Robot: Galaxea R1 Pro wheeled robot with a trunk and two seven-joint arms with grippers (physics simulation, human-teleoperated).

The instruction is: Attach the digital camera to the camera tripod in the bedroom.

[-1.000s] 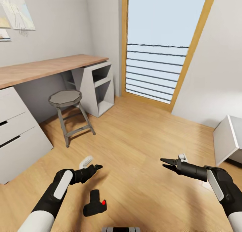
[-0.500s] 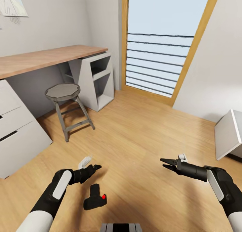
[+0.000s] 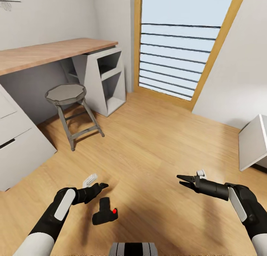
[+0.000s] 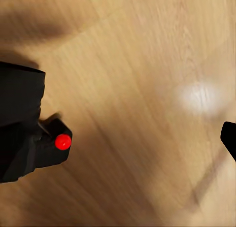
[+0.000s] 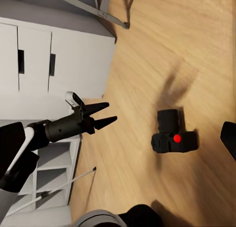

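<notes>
Black digital camera (image 3: pixel 105 216) with red dot lies on plank floor (image 3: pixel 155 148).

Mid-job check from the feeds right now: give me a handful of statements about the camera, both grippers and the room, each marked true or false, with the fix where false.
1. The digital camera lies on the wood floor. True.
2. The left gripper is clamped on the camera. False: it hangs just beside the camera, holding nothing, jaws apart in the right wrist view.
3. The right gripper is open and empty. True.
4. The stool stands on top of the desk. False: it stands on the floor in front of the desk.
5. The camera's red dot faces up toward the head view. True.
</notes>
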